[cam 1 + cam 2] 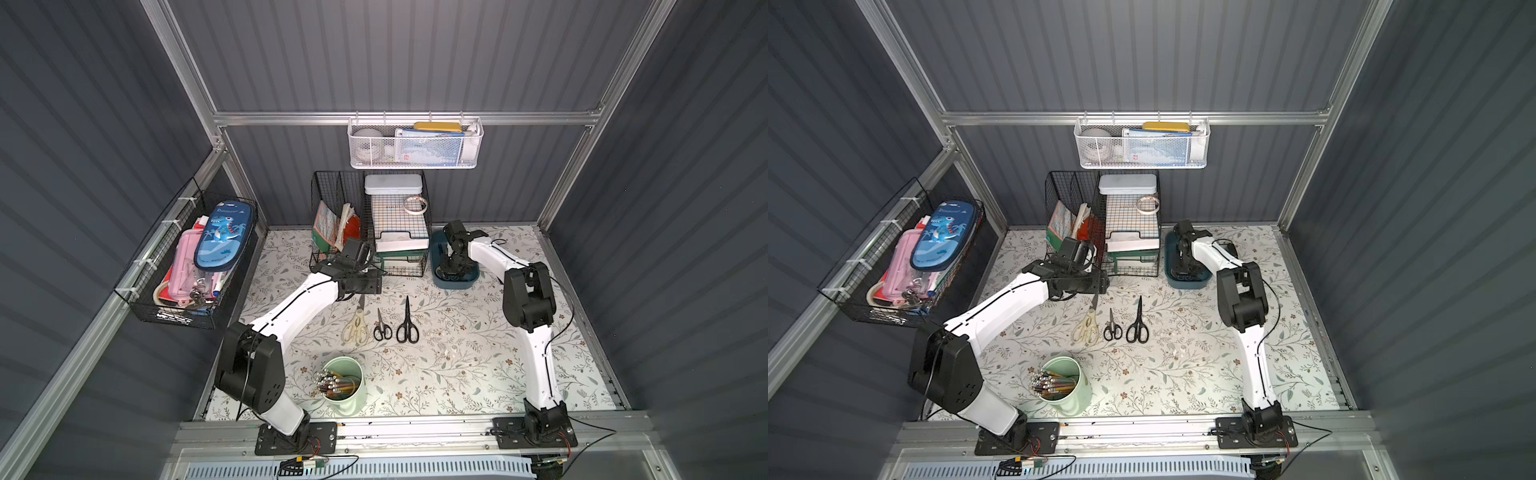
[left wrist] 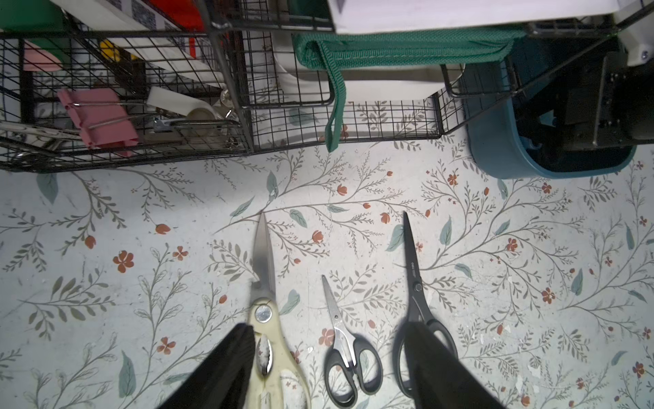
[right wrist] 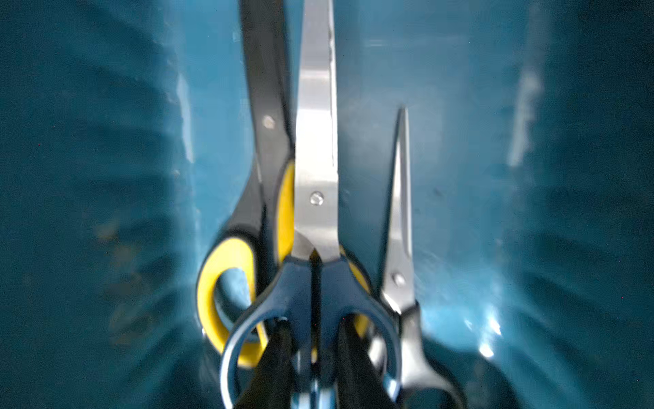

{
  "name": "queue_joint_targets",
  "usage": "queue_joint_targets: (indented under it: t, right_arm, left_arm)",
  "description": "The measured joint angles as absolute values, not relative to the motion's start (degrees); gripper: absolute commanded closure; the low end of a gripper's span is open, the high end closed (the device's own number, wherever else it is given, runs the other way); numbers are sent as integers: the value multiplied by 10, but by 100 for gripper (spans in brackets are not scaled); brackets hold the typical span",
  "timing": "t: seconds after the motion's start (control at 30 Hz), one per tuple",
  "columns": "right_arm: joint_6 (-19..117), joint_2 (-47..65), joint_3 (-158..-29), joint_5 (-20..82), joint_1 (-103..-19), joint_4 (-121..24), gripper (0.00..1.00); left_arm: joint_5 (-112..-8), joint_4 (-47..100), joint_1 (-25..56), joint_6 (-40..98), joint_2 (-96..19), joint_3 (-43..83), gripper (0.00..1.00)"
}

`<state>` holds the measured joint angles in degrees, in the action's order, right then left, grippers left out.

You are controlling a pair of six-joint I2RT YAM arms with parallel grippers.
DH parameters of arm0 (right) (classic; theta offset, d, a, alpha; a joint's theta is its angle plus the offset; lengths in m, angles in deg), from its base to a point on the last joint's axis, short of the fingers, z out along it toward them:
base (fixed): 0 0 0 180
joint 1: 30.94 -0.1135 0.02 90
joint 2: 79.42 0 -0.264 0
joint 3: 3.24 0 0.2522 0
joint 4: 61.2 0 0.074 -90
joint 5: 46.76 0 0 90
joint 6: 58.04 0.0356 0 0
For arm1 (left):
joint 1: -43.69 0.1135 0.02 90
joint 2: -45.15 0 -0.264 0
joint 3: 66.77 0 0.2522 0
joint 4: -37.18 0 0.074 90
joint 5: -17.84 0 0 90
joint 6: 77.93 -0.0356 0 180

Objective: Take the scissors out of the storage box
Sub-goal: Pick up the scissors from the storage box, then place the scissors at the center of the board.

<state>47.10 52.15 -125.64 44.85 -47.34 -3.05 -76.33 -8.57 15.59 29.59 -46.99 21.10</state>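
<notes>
Surface: your floral mat (image 1: 457, 374) lies inside a grey-walled booth, with a black wire organiser (image 1: 370, 224) against the back wall.
Storage box: the teal storage box (image 1: 455, 284) stands just beside that organiser, on your right arm's side.
Out on the mat: you have three pairs lying side by side, tips toward the back wall. They are the cream-handled scissors (image 1: 356, 328), a small black pair (image 1: 382, 328) and the long black pair (image 1: 407, 324).
In the box: the dark-blue-handled scissors (image 3: 316, 198) lie on top of the yellow-and-black-handled scissors (image 3: 230, 255), and a second small black pair (image 3: 400, 248) lies just beside them.
Right claw: your right gripper (image 3: 315, 354) is down in the box with its jaws drawn narrow. One finger goes through each blue loop, pinching the bars between the loops.
Left claw: your left gripper (image 2: 329, 340) hangs over the three pairs on the mat, jaws wide, holding nothing.
Axis: the blue pair runs lengthwise along the box, handles at the claw, blades pointing straight away from it.
Nearer arm: your right, by far; the left is well apart, across the organiser's front.
Watch: the yellow loop overlaps a blue loop, so a lift may well drag the lower pair with it.
</notes>
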Motion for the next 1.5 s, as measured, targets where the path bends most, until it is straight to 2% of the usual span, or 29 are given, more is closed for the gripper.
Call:
queue_joint_targets:
  t: [0.53, 0.73, 0.87, 0.97, 1.1, 1.37, 1.5]
  right_arm:
    - [462, 382, -1212, 453, -479, -41, 98]
    - [474, 260, -1082, 465, -529, -29, 97]
    - [504, 169, -969, 463, -598, -24, 96]
    - [533, 139, -901, 460, -644, -31, 97]
    - [578, 157, -842, 457, -679, -55, 96]
    - [652, 245, -842, 458, -706, -120, 96]
    - [671, 262, -842, 458, -709, -135, 91]
  left_arm:
    - [-766, -83, 156, 293, -465, 211, 28]
    - [-765, -83, 156, 294, -447, 211, 27]
    - [-765, -84, 156, 294, -438, 211, 27]
    - [-765, -84, 156, 294, -438, 211, 27]
    - [-763, -83, 156, 294, -438, 211, 27]
    - [-764, -84, 156, 294, -436, 211, 27]
    - [-767, -85, 156, 294, -427, 209, 27]
